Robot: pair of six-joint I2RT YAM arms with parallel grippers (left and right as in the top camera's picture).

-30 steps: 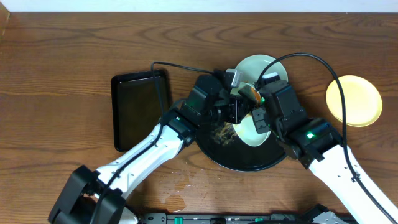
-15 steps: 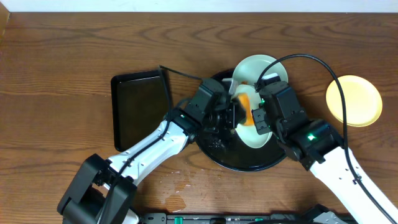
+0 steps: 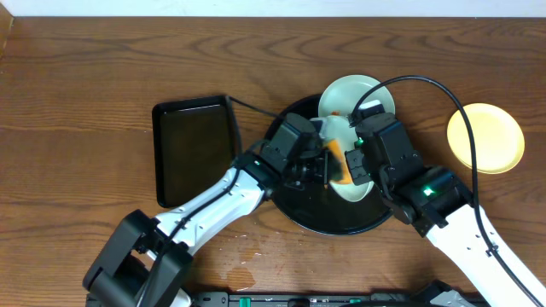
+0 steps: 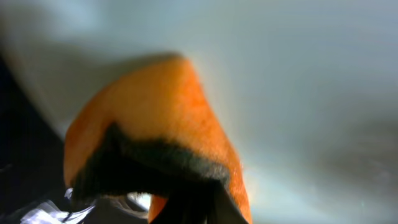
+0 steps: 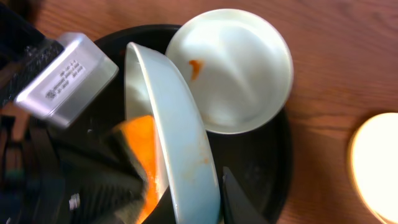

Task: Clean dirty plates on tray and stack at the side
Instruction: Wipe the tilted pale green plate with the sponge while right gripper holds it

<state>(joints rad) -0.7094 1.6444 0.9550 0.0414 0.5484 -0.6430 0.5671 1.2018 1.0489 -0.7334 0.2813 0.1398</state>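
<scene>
My right gripper (image 5: 202,208) is shut on the rim of a pale mint plate (image 5: 180,143), holding it tilted on edge over the round black tray (image 3: 294,209); the plate also shows in the overhead view (image 3: 351,183). My left gripper (image 3: 328,162) is shut on an orange sponge (image 4: 168,118) with a dark scrubbing side, pressed against the held plate's face (image 4: 298,81). A second mint plate (image 5: 233,68) with a small orange smear lies flat at the tray's far edge. A pale yellow plate (image 3: 485,136) lies on the table at the right.
A smaller rectangular black tray (image 3: 192,149) lies left of the round tray. A wet patch (image 3: 243,251) marks the wood near the front edge. Cables run over both arms.
My left gripper and the sponge have slid down across the held plate's face. The right gripper holds the plate in about the same place.
</scene>
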